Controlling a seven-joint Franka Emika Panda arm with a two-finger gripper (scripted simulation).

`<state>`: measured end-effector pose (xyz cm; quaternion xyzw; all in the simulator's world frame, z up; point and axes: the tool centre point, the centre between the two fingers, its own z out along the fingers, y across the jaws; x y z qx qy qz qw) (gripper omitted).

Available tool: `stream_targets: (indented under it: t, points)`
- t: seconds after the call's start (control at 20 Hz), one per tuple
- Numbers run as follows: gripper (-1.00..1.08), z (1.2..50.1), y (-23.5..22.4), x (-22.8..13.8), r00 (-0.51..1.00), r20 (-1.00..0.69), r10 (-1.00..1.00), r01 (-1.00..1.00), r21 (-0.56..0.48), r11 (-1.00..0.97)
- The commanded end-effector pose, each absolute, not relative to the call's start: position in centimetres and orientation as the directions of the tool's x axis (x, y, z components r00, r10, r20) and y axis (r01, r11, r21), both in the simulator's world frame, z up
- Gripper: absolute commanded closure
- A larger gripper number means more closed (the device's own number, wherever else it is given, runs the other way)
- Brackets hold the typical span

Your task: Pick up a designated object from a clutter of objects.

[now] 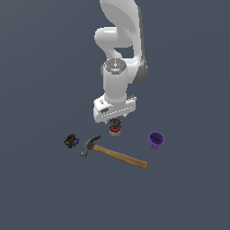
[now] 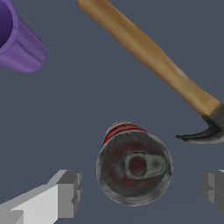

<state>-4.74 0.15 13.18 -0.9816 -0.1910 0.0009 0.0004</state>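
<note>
The gripper (image 1: 115, 120) is held directly above the soup can (image 1: 115, 128), which stands upright on the table (image 1: 40, 188) between the hammer (image 1: 112, 152) and the purple cup (image 1: 156, 139). In the wrist view the fingers (image 2: 68, 192) are seen spread apart, one on each side of the can's grey top, not touching it. This placement appears chosen so that a straight descent would bracket the can, clear of the hammer head close by.
</note>
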Motion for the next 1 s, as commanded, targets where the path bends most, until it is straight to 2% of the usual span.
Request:
stream_targets:
  t: [0.0, 0.35, 0.95]
  points:
    - [-0.92, 12.8, 0.1, -4.9, 0.923, 0.0, 0.385, 0.385, 0.0, -0.923]
    - [-0.92, 12.4, 0.1, -4.9, 0.924, -0.001, 0.384, 0.384, 0.0, -0.924]
    - [-0.92, 8.0, 0.1, -5.0, 0.922, 0.0, 0.387, 0.387, 0.0, -0.922]
